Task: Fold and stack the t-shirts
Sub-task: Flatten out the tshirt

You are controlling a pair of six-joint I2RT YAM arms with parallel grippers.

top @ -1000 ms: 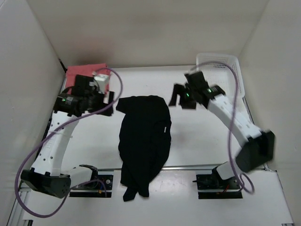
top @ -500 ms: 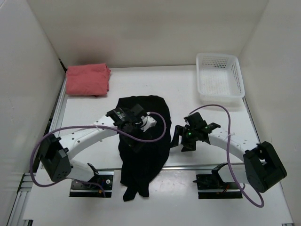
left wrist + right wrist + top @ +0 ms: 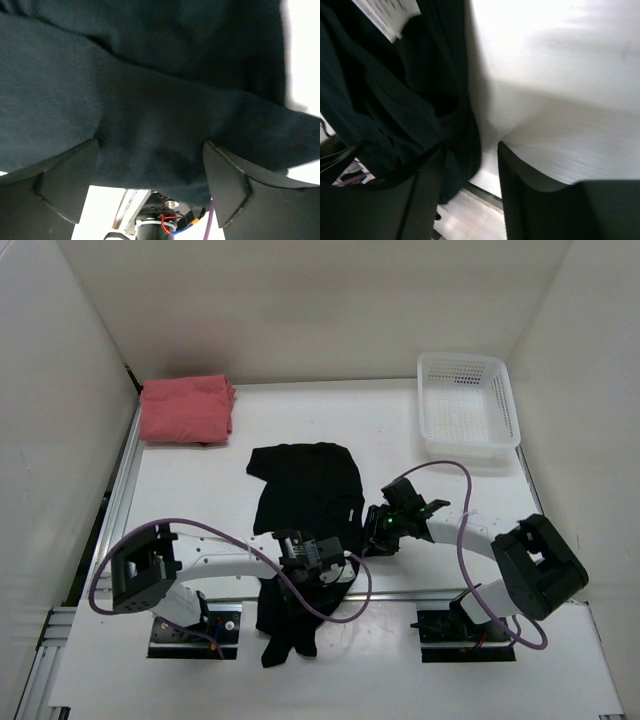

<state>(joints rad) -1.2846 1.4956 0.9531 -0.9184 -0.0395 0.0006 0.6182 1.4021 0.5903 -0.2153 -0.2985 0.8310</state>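
A black t-shirt (image 3: pixel 305 490) lies crumpled in the middle of the table, and its lower end reaches past the metal rail on the near side. A salmon pink t-shirt (image 3: pixel 186 409) sits folded at the back left. My left gripper (image 3: pixel 318 566) is low over the near part of the black shirt. Its jaws are open wide, and black cloth (image 3: pixel 150 100) fills the left wrist view between and beyond them. My right gripper (image 3: pixel 372 532) sits at the shirt's right edge with its jaws partly narrowed. The cloth's edge (image 3: pixel 455 145) lies against the left finger (image 3: pixel 417 200), and bare table shows in the gap.
A white perforated basket (image 3: pixel 510 410) stands at the back right. White walls close in the left, right and back sides. The arm bases and a metal rail (image 3: pixel 420 594) run along the near side. A white label (image 3: pixel 385 15) shows on the black shirt.
Both arms swung from the back of the table toward the near side, the left onto the black shirt's lower part, the right to its right edge. The right jaws have narrowed.
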